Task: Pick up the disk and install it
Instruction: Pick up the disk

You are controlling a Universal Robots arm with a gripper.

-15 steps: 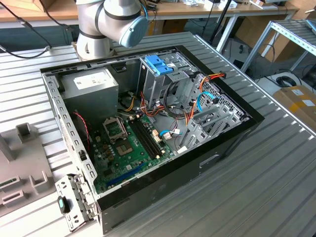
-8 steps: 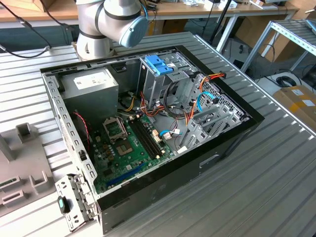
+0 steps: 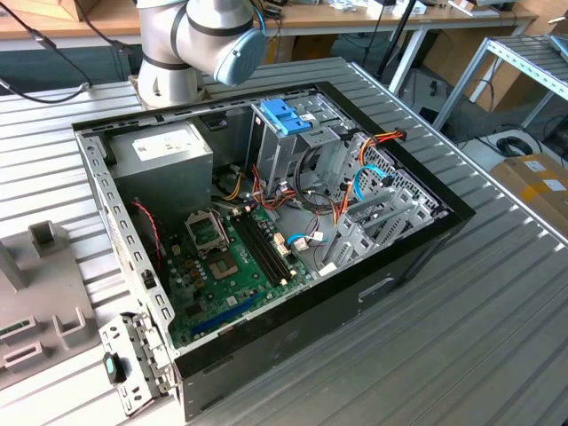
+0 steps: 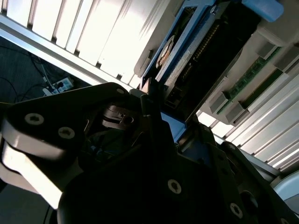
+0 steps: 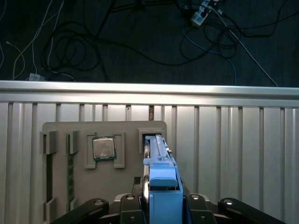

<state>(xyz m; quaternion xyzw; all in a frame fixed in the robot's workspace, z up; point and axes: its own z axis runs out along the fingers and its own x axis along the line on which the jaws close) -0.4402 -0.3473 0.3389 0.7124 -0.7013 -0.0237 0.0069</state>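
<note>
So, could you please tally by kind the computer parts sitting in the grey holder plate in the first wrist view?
disk, on edge in its blue carrier: 1
processor chip: 1
green memory stick: 1
Total: 3 parts on the grey holder plate

Likely robotics lab, workbenches (image 3: pixel 337 16), floor cables (image 5: pixel 79 46)

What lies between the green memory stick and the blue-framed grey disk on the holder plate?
In the first wrist view, a square silver processor chip sits between the green stick and the blue-framed disk.
</note>
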